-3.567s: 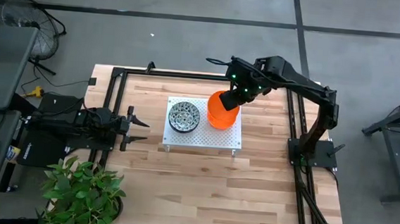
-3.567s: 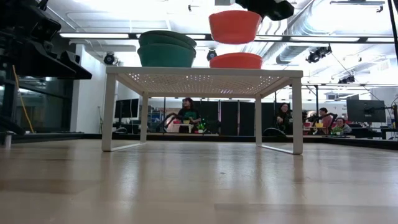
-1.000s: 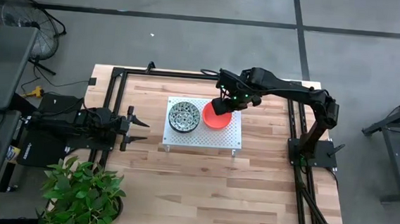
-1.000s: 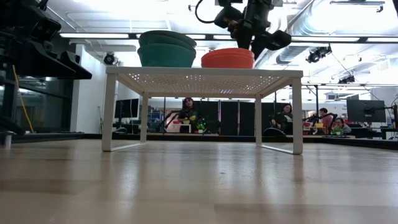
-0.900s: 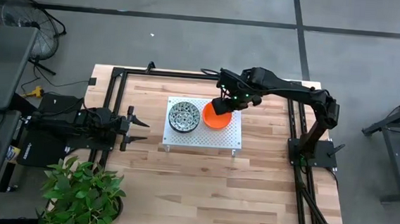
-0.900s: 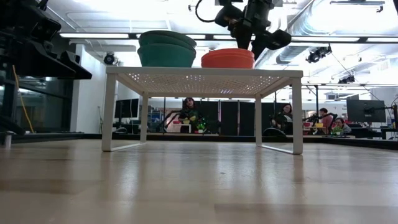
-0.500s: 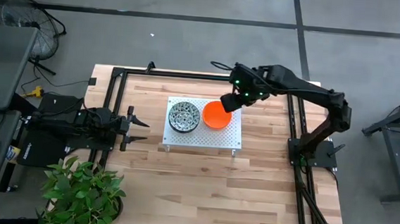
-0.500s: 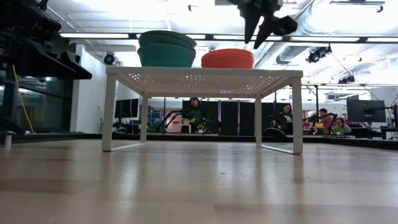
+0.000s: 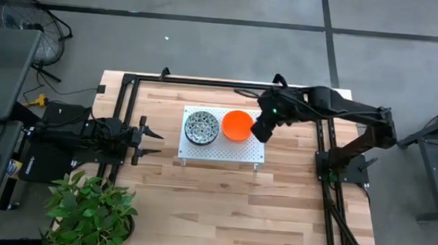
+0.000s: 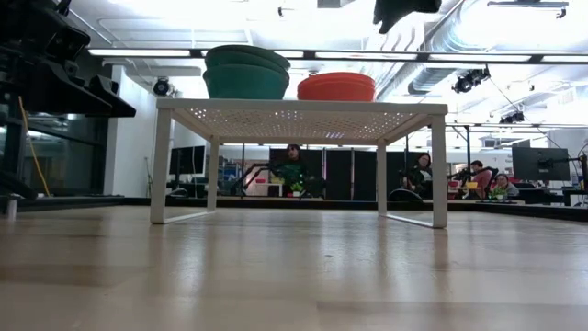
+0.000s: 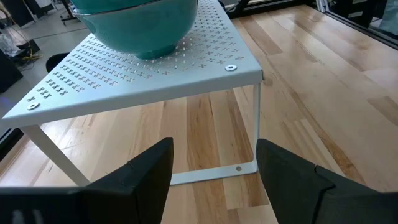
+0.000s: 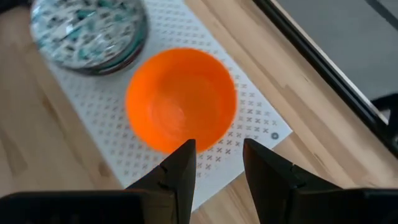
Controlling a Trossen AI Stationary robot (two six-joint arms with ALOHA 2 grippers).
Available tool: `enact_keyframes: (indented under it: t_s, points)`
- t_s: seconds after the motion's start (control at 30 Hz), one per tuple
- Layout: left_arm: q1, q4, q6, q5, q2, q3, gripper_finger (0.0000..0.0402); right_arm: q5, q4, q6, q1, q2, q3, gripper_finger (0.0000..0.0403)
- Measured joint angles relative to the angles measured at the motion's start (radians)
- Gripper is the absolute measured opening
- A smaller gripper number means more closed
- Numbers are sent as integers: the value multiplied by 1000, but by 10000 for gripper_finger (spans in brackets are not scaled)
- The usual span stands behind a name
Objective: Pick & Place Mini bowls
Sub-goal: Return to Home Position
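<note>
A white perforated platform (image 9: pixel 242 151) stands mid-table. On it rest two stacks of mini bowls. The speckled stack (image 9: pixel 201 127) is on its left; from the side its walls look teal (image 10: pixel 246 75). The orange stack (image 9: pixel 237 125) sits to the right (image 10: pixel 336 87). My right gripper (image 9: pixel 262 132) hovers open above the platform's right part, high over the orange bowls (image 12: pixel 180 102), with nothing between its fingers (image 12: pixel 217 155). My left gripper (image 9: pixel 154 141) waits open at the table's left, facing the platform (image 11: pixel 214 165).
A potted plant (image 9: pixel 93 210) stands at the near left corner. Black frame rails (image 9: pixel 127 116) run along the table's left, far and right sides. Bare wood (image 9: pixel 228 208) lies between the platform and the near edge.
My right gripper has come away from the orange stack's far-right rim, risen well above it and swung toward the table's right and near side. The orange bowls stay nested on the platform where they were.
</note>
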Motion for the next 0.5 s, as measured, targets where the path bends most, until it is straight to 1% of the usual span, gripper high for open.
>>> enact_keyframes:
  t_s: [0.17, 0.27, 0.37, 0.5]
  points:
    - [0, 0, 0, 0, 0, 0, 225, 8, 1, -56, 65, -5, -2, 122]
    - [0, 1, 0, 0, 0, 0, 225, -4, 49, -76, 89, -21, -61, 122]
    - [0, 1, 0, 0, 0, 0, 225, -58, 184, -75, 108, -80, -217, 122]
    - [0, 0, 0, 0, 0, 0, 225, -104, 460, -37, 141, -211, -489, 122]
